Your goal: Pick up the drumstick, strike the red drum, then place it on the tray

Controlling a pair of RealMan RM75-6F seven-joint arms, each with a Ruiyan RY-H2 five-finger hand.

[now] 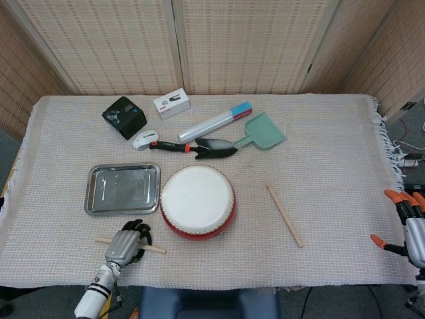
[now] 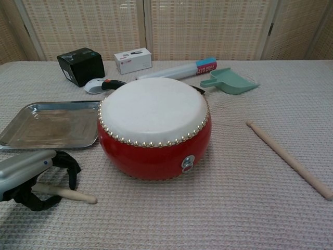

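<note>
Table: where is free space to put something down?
Bare cloth lies right of the loose drumstick and inside the tray. Crowded: behind the red drum, around the trowel, scoop and black box.

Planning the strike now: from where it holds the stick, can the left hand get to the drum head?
Probably yes: the left hand grips its drumstick just beside the red drum, with nothing between them.
</note>
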